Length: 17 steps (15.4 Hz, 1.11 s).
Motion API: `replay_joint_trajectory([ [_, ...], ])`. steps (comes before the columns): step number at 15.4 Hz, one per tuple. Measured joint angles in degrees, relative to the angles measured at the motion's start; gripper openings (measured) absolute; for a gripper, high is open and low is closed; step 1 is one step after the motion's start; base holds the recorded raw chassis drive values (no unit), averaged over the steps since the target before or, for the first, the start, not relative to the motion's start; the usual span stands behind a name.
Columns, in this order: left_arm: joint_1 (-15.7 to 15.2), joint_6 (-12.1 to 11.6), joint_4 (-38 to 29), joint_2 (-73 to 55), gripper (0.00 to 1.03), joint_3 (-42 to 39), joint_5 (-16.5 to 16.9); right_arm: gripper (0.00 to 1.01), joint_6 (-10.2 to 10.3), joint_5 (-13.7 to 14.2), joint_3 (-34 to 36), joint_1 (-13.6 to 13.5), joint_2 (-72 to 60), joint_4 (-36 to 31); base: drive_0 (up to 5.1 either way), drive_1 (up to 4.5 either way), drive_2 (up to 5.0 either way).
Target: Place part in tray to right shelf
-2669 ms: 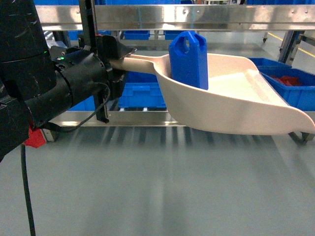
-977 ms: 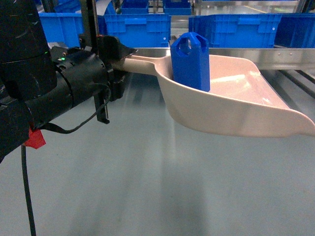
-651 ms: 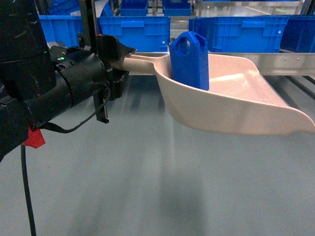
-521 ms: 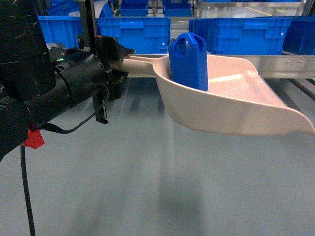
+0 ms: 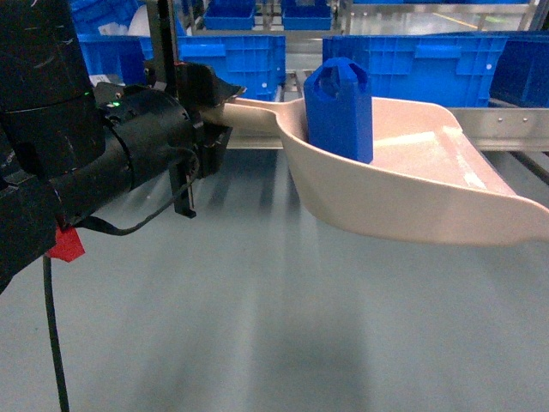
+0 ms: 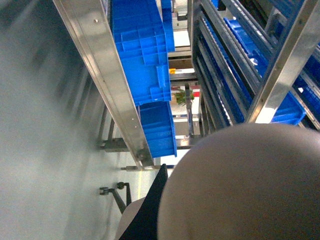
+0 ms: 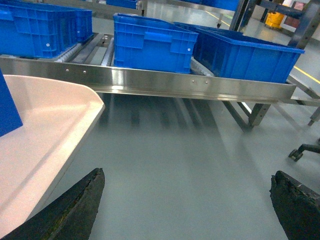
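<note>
The bright-blue part (image 5: 340,112) stands upright in the deep end of the beige tray (image 5: 412,189), which hangs in the air above the grey floor. My left gripper (image 5: 210,107) is shut on the tray's handle at the left of the head view. In the left wrist view the tray's underside (image 6: 240,185) fills the lower right beside one black finger (image 6: 152,210). My right gripper (image 7: 186,200) is open over bare floor, with the tray's lip (image 7: 45,125) and a corner of the part (image 7: 7,110) at its left. The right shelf's steel front rail (image 7: 190,82) runs ahead.
Large blue crates (image 5: 412,60) sit on the rack behind the rail (image 5: 506,129), and further crates (image 7: 150,42) show in the right wrist view. A shelf leg (image 7: 255,112) and a caster (image 7: 305,150) stand on the floor at the right.
The racks and crates behind have slid across the head view and the rail now sits lower and nearer. The tray stays in the left gripper with the part still upright.
</note>
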State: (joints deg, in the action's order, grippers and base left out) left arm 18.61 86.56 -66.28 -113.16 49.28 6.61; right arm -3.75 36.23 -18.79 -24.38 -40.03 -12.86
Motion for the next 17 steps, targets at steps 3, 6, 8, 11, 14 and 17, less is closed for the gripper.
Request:
replay_joint_trajectory([
  [3,-0.22,-0.02,-0.13,0.02,0.14,0.0,-0.02,0.98,0.0,-0.04,0.0,0.0,-0.11,-0.04,4.1,2.28,-4.1],
  [6,-0.55,0.0,-0.24,0.02,0.14,0.0,-0.39,0.98,0.0,-0.04,0.0,0.0,-0.11,-0.02,2.8,1.22,-5.3],
  [8,0.07,-0.02,0.17,0.0,0.14,0.0,-0.09,0.98,0.0,0.0,0.0,0.0,-0.07,0.02,-0.1,3.84,-3.9],
  [11,-0.04,-0.02,0.15,0.0,0.14,0.0,0.11,0.98,0.0,0.04,0.0,0.0,0.0,0.07,0.4,4.54,-3.8],
  [14,0.04,0.02,-0.13,0.02,0.14,0.0,0.11,0.98,0.0,0.0,0.0,-0.02,-0.02,-0.02,-2.8,5.1,-1.9],
  [17,-0.22,0.0,-0.02,0.0,0.14,0.0,-0.15,0.98,0.0,0.0,0.0,0.0,-0.02,0.0,-2.9,4.96,-2.2],
])
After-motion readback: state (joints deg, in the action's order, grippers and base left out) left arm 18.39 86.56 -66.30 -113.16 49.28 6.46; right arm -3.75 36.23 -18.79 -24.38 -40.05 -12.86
